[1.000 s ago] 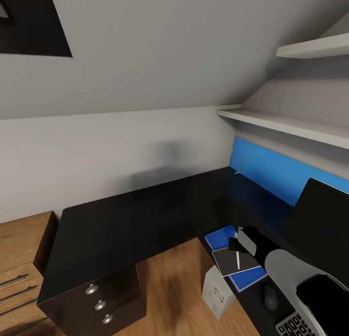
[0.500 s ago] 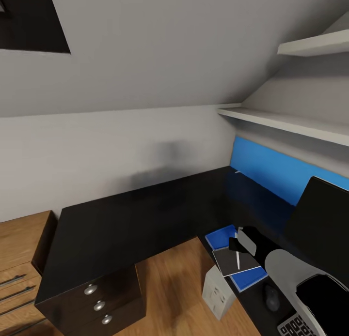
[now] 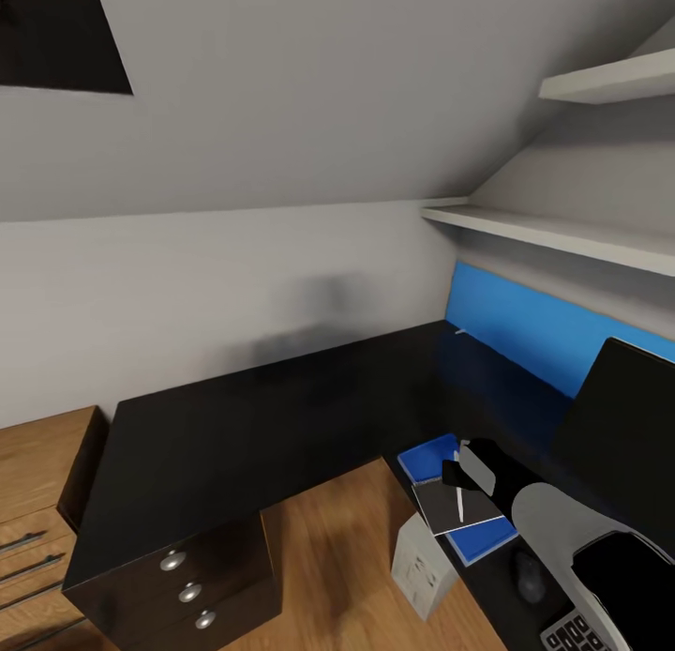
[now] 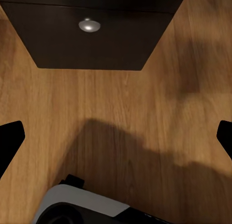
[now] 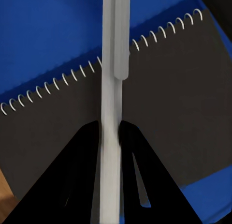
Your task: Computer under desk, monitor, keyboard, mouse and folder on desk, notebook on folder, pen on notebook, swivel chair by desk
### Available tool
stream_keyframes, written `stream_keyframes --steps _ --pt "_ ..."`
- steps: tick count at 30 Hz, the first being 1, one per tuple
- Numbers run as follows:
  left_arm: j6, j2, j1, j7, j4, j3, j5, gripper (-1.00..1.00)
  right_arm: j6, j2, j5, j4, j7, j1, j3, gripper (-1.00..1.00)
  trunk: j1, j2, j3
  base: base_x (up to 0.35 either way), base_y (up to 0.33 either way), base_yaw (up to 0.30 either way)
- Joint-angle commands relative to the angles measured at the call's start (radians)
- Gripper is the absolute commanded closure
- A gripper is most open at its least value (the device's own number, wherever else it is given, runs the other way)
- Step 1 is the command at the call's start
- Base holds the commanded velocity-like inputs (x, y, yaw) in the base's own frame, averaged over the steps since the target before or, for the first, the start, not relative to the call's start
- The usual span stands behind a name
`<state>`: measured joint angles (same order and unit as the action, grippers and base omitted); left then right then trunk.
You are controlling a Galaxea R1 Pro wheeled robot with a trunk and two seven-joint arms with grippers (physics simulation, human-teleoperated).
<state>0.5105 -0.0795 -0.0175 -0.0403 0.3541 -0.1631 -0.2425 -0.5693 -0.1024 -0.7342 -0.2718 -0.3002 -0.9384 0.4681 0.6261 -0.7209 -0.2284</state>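
Note:
On the black desk (image 3: 244, 426) lies the blue folder (image 3: 425, 460) with the dark grey spiral notebook (image 3: 439, 508) on top. My right gripper (image 3: 454, 473) hovers over them, shut on the pale pen (image 3: 459, 504). In the right wrist view the black fingers (image 5: 72, 180) pinch the pen (image 5: 112, 79) above the notebook (image 5: 169, 108) and folder (image 5: 48, 35). The monitor (image 3: 623, 426), mouse (image 3: 528, 576) and keyboard (image 3: 574, 632) sit on the desk to the right. The computer (image 3: 420, 567) stands under the desk. My left gripper (image 4: 116, 137) is open over the wooden floor.
A black drawer unit (image 3: 187, 585) with round knobs (image 4: 89, 25) stands under the desk's left end, with a low wooden chest of drawers beside it. A blue back panel (image 3: 534, 327) and white wall shelves (image 3: 553, 238) run behind the desk on the right.
The whole head view has drifted slightly, so the camera has moved. My right gripper still holds the pen over the notebook in the same place.

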Motion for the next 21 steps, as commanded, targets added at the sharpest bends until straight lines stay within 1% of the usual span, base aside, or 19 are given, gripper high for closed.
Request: stream_keyframes --steps 1,4,21 --pt "0.000 0.000 -0.001 -0.004 0.002 -0.001 -0.008 -1.00 -0.004 -0.001 -0.011 -0.003 -0.008 0.000 0.007 1.00 0.004 -0.008 -0.005 0.000 0.000 0.000" --pt "0.000 0.000 -0.001 -0.004 0.002 -0.001 -0.008 -1.00 -0.004 -0.001 -0.011 -0.003 -0.008 0.000 0.007 1.00 0.016 -0.029 -0.014 0.000 0.000 0.000" --pt "0.000 0.000 0.000 -0.004 0.002 -0.001 -0.008 -1.00 -0.004 0.000 -0.011 -0.003 -0.008 0.000 0.007 1.00 0.016 -0.029 -0.014 0.000 0.000 0.000"
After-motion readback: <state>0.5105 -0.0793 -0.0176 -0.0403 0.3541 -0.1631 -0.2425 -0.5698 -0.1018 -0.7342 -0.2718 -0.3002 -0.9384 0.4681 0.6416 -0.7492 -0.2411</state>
